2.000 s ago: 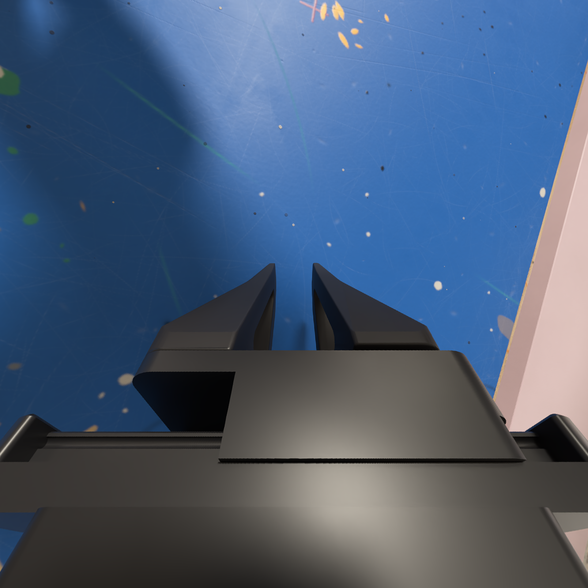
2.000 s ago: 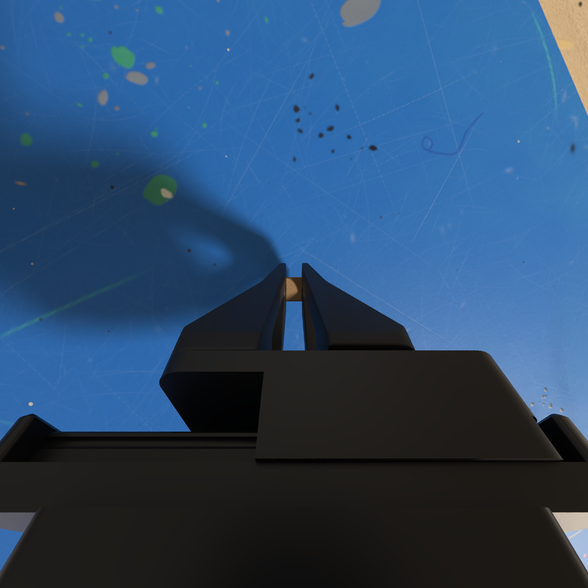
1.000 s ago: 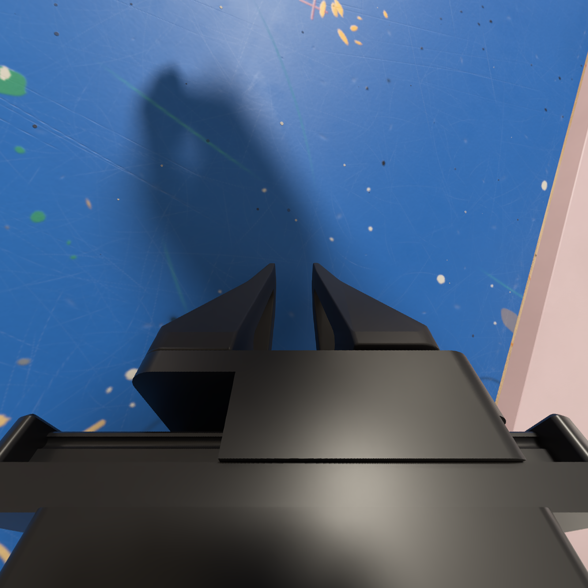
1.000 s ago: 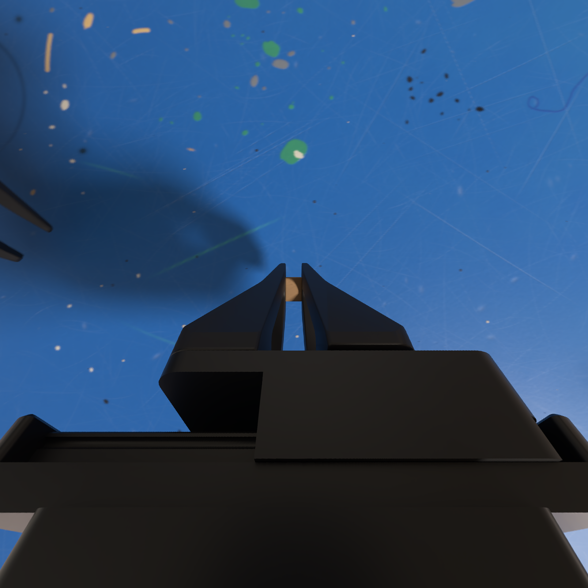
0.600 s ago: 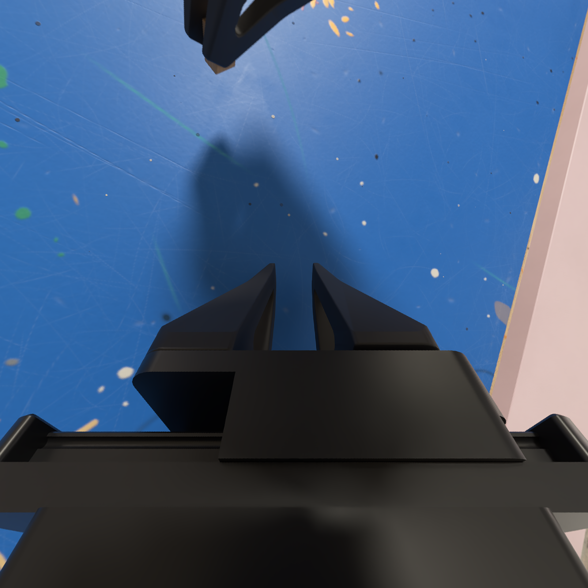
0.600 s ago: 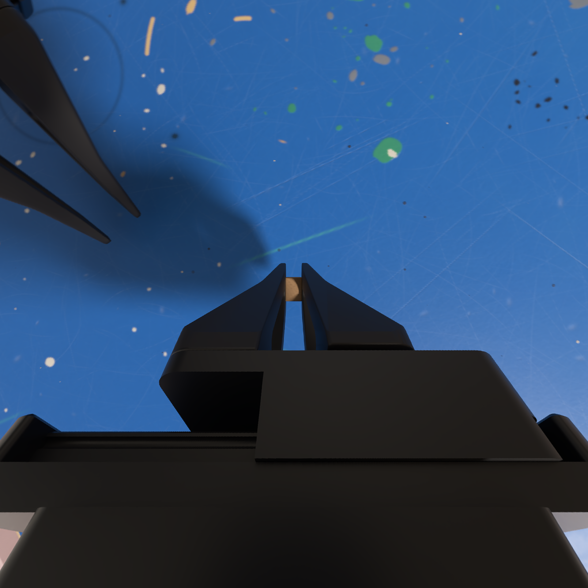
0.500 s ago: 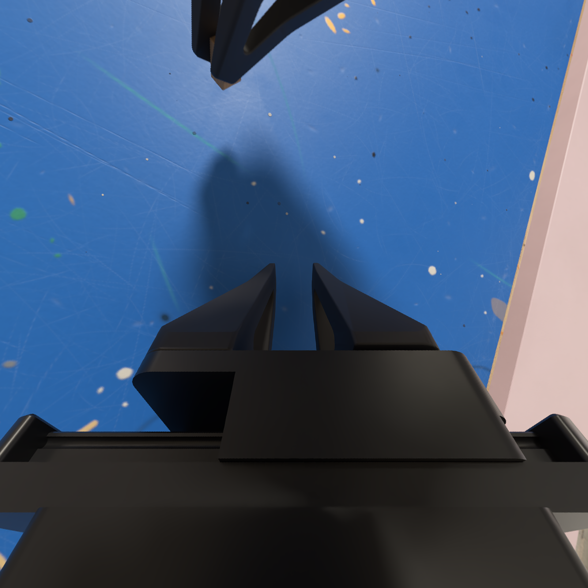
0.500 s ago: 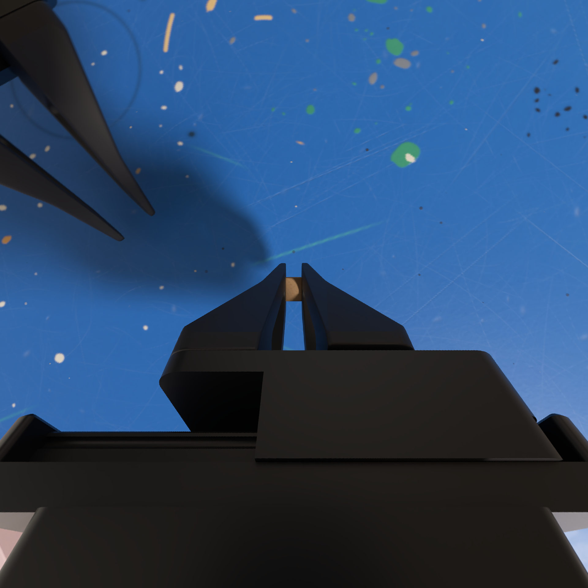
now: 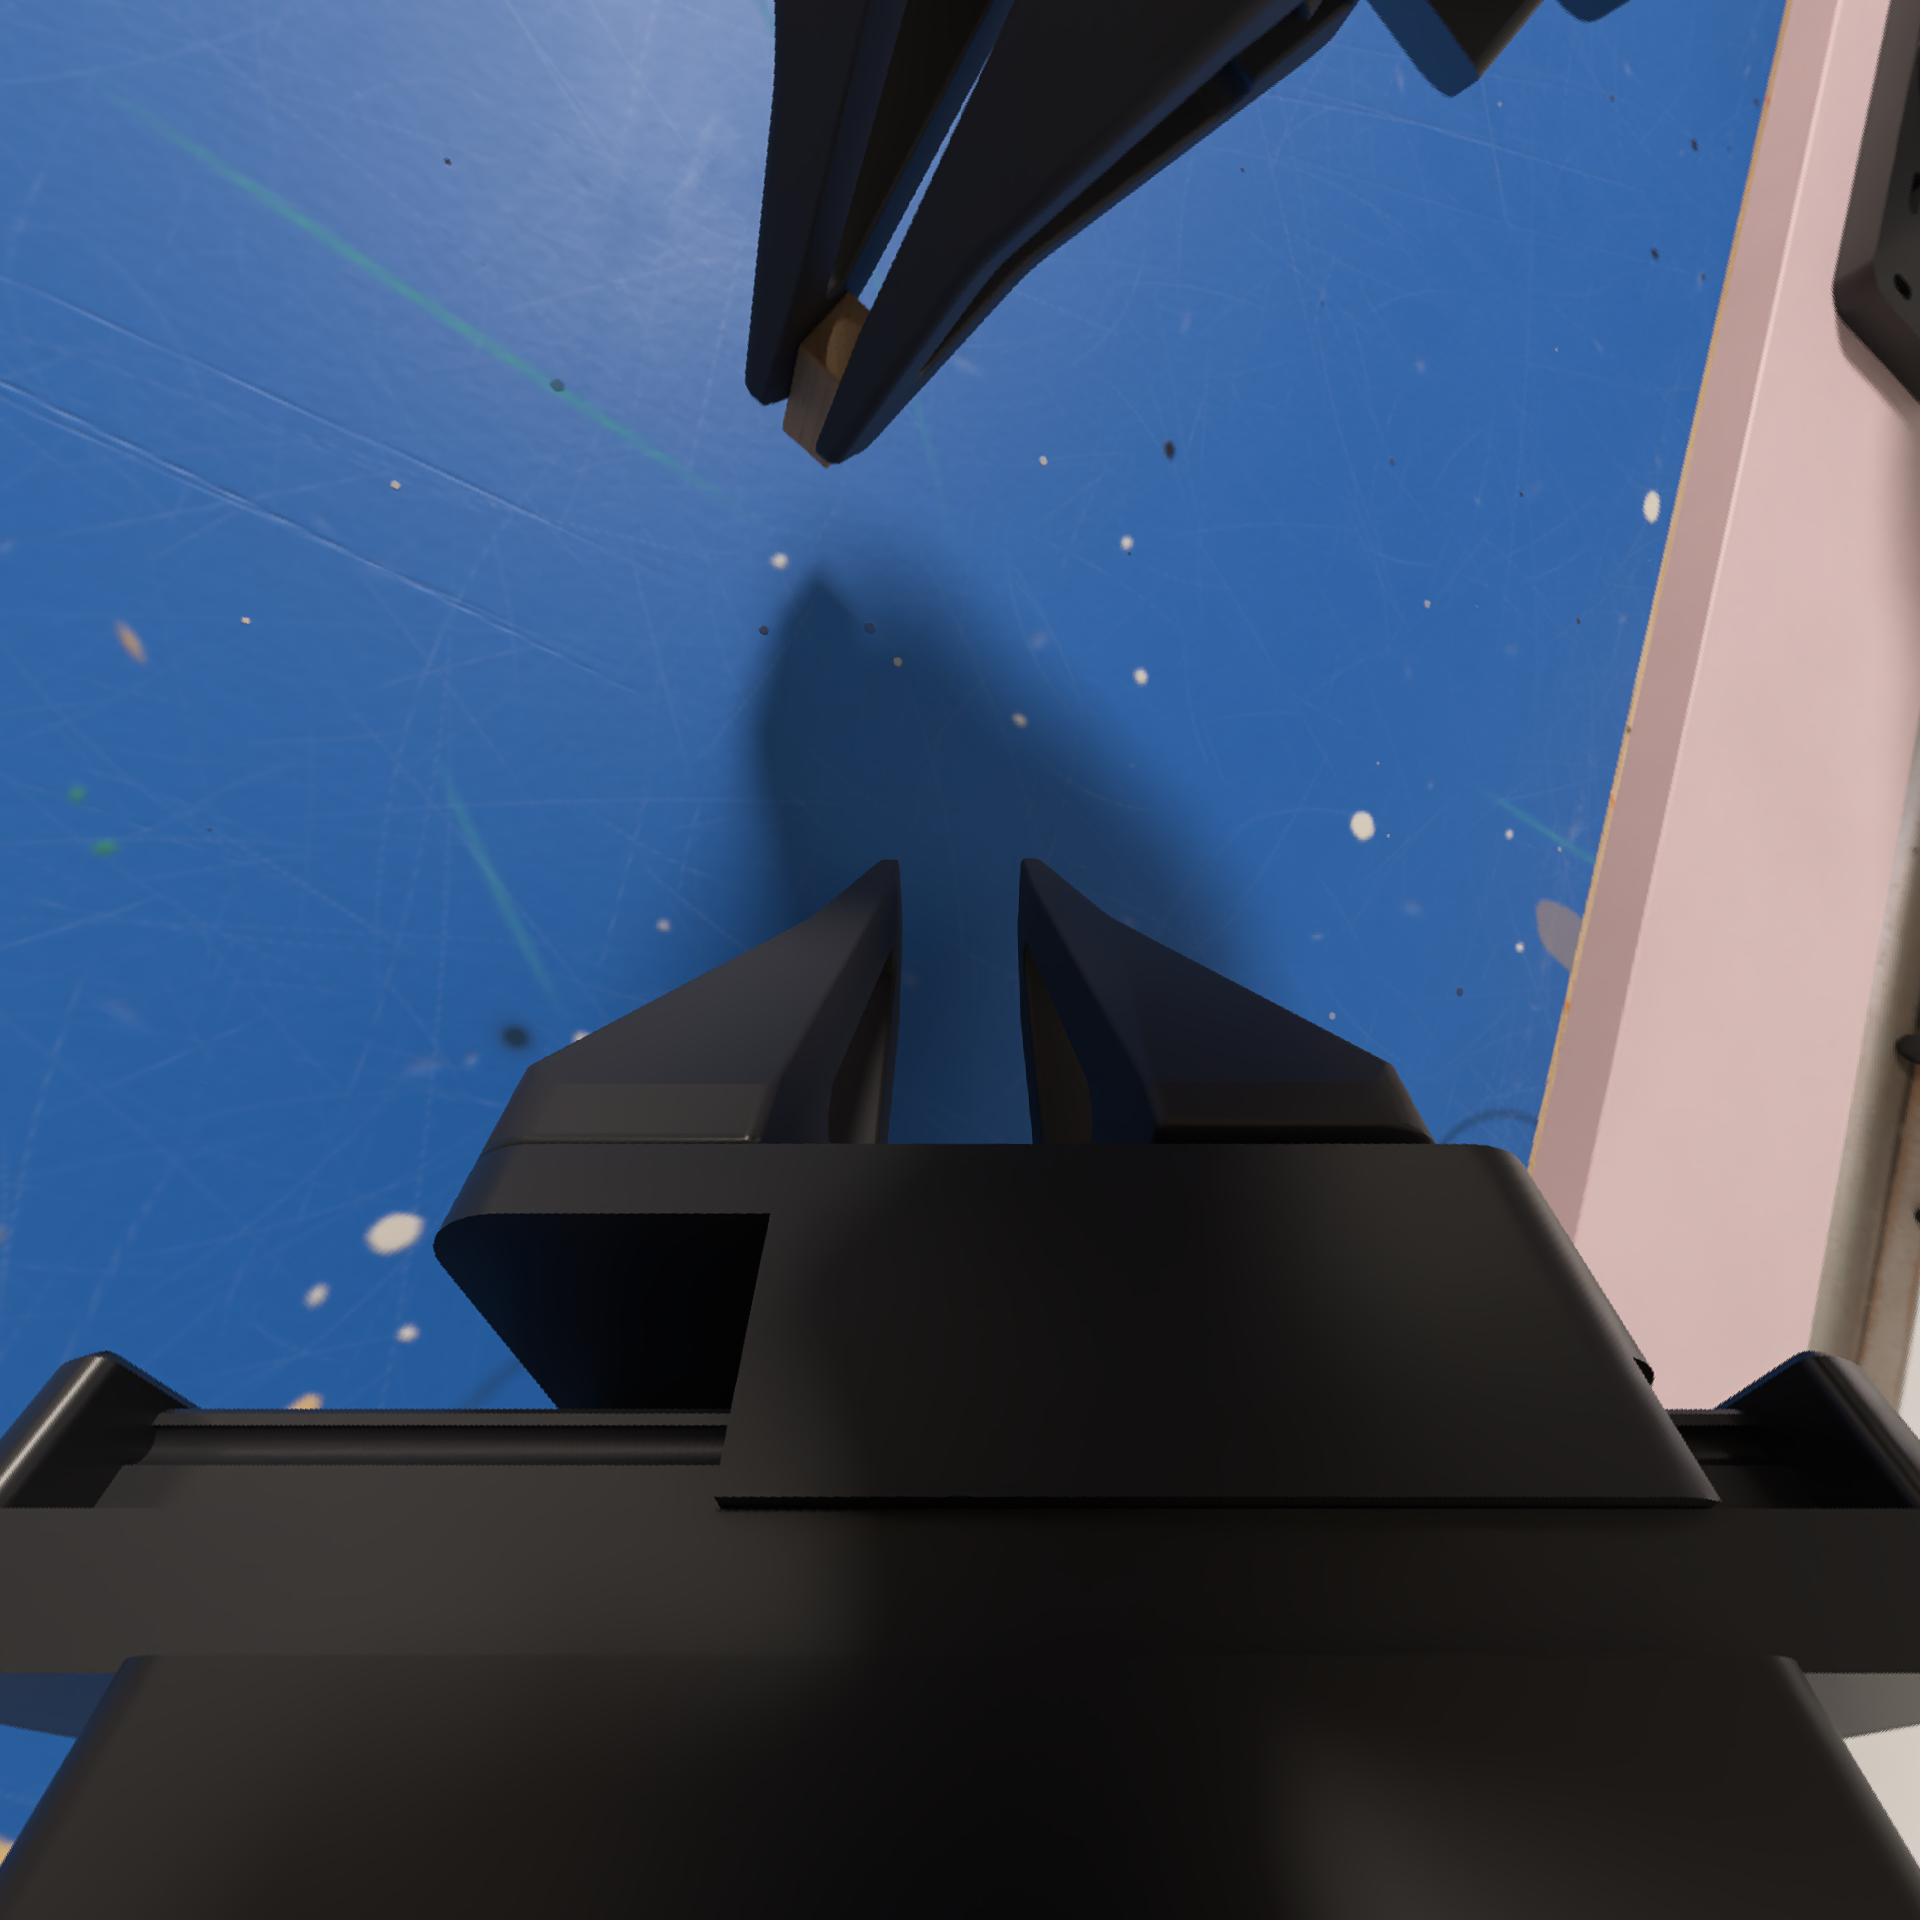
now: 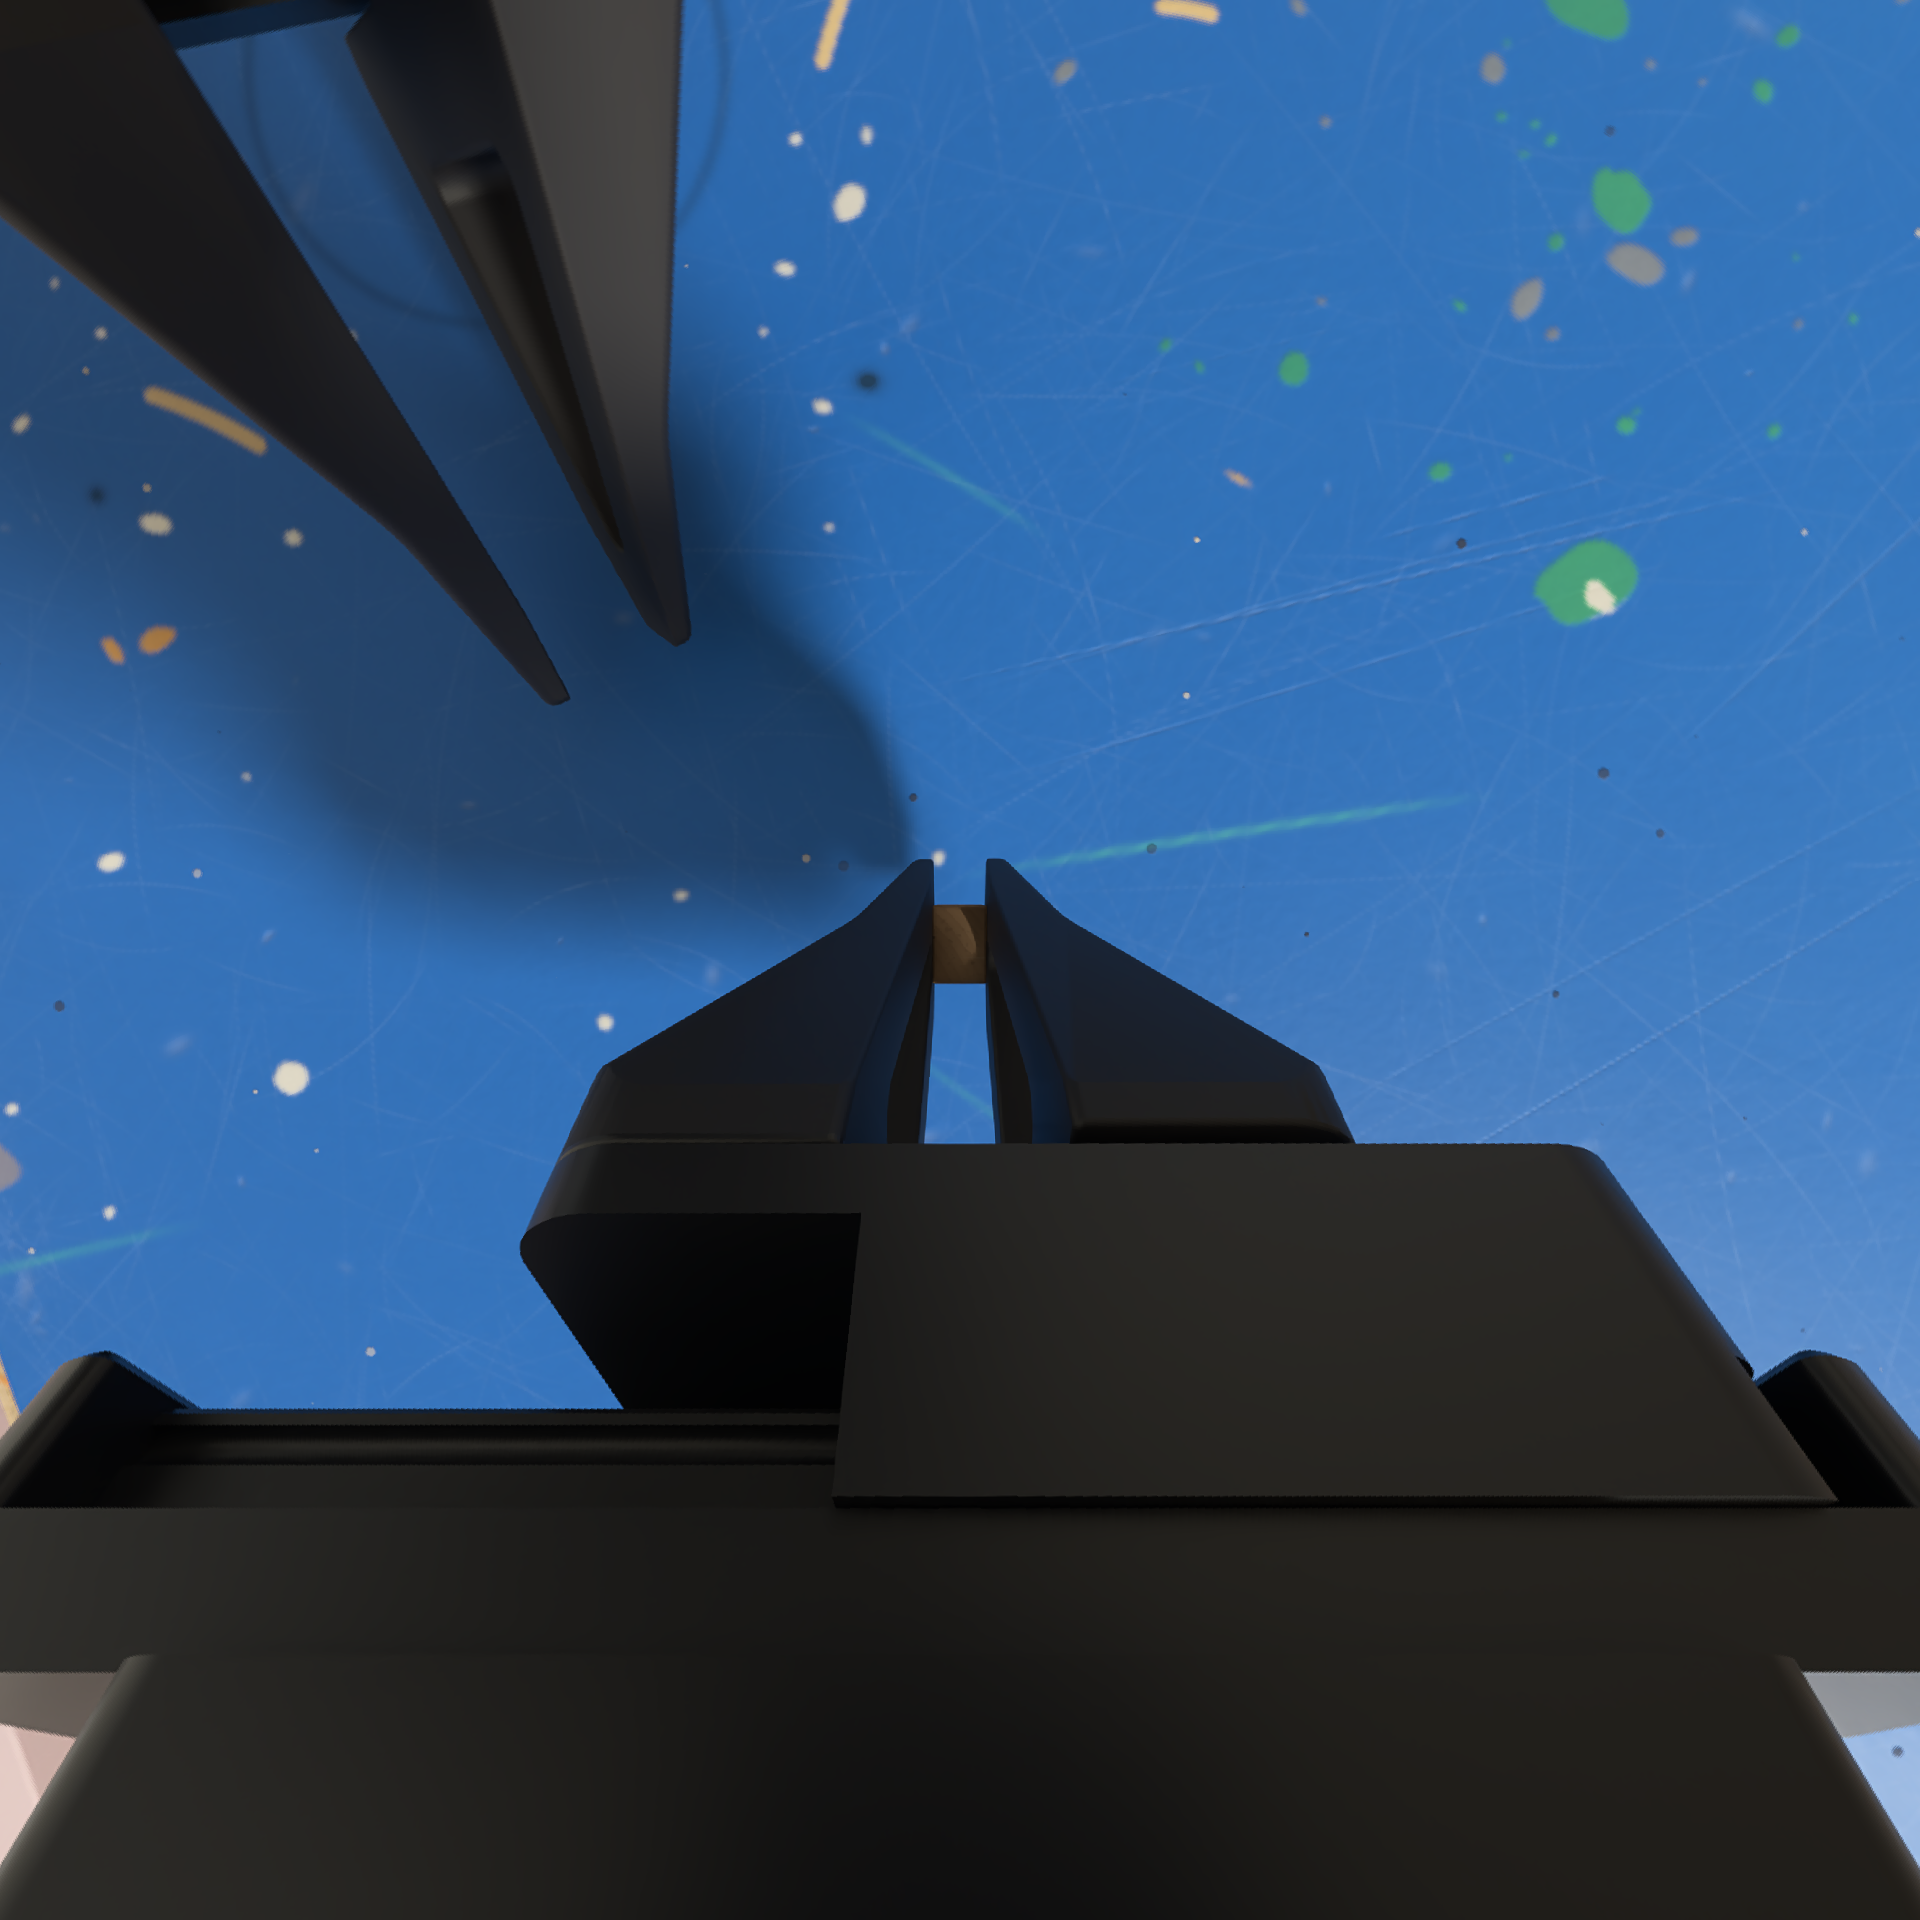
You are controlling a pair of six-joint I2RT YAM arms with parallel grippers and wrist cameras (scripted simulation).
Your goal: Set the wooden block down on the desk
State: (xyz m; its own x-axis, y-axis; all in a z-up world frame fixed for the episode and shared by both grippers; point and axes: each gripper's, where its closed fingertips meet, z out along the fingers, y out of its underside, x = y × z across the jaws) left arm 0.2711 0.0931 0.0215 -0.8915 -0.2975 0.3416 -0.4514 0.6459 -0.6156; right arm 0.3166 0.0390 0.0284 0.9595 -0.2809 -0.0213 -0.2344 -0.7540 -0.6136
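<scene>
A small wooden block (image 10: 958,943) is clamped between the fingertips of my right gripper (image 10: 958,864), held above the blue desk (image 10: 1351,727). In the left wrist view the right gripper (image 9: 805,428) reaches in from the top, with the block (image 9: 823,379) showing between its tips, clear of the desk (image 9: 416,727). My left gripper (image 9: 958,868) is open and empty, a short way in front of the block. It shows in the right wrist view (image 10: 615,670) at the upper left, fingers apart.
The desk is scratched and speckled with white, green and orange paint spots. A pink panel (image 9: 1766,727) borders the desk on the right of the left wrist view, with a grey bracket (image 9: 1886,270) on it. Both arms cast dark shadows on the desk.
My right gripper, still holding the block, has moved toward the left gripper and now fills the top of the left wrist view. The left gripper looms larger in the right wrist view.
</scene>
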